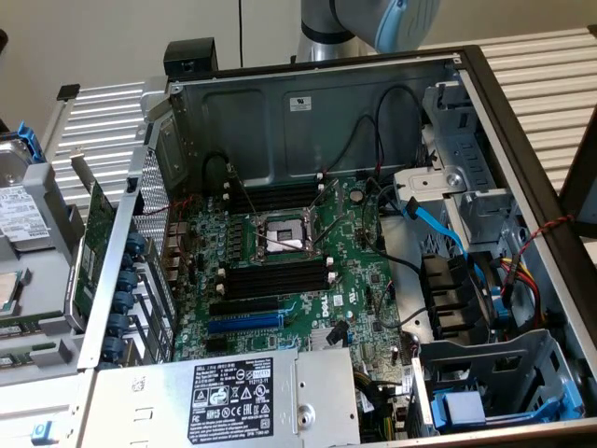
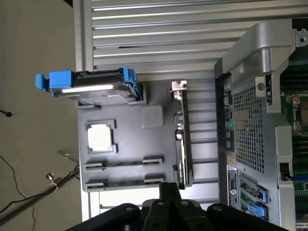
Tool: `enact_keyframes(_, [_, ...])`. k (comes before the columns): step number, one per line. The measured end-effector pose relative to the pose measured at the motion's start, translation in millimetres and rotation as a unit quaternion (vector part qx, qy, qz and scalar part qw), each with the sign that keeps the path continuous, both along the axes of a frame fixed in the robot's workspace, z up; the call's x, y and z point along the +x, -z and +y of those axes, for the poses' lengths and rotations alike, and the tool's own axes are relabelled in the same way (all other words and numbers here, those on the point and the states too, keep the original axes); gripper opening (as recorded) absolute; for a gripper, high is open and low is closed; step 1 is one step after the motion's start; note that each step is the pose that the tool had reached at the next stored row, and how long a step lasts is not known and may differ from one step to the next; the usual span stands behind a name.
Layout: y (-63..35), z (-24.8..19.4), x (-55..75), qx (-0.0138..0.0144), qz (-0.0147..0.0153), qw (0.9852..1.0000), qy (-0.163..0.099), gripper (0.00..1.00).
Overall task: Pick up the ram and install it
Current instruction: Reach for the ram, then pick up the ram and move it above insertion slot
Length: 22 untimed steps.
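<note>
Fingers (image 2: 169,191), pinched shut and empty, hang over the grey tray (image 2: 125,144) beside the open computer (image 1: 308,112). The ram (image 1: 35,329), seemingly edge-up in the tray at the exterior view's lower left, calls for opened fingers squared across its length.

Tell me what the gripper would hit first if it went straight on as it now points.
Probably the gray tray, at its edge beside the card with a metal bracket. The gripper, jaws shut, points there; depth is unclear, so the card could come first.
</note>
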<state>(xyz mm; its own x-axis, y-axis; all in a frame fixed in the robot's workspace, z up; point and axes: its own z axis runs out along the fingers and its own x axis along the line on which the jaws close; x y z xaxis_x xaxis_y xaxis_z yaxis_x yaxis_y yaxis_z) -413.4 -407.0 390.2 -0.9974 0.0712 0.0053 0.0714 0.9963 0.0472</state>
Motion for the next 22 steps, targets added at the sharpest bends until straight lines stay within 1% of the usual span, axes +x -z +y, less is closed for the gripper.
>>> enact_keyframes(6, [0.8,-0.1,-4.7,0.0000,0.0037,1.0000,0.000,0.11])
enact_keyframes(12, [1.5,-0.1,-5.8,0.0000,0.0108,0.9999,0.000,0.11])
enact_keyframes(15, [2.8,-0.2,-7.0,0.0000,0.0130,0.9999,0.000,0.11])
enact_keyframes(18, [3.6,-0.2,-10.4,0.0000,0.0133,0.9999,0.000,0.11])
enact_keyframes(22, [4.1,-0.4,-19.8,0.0000,0.0133,0.9999,0.000,0.11])
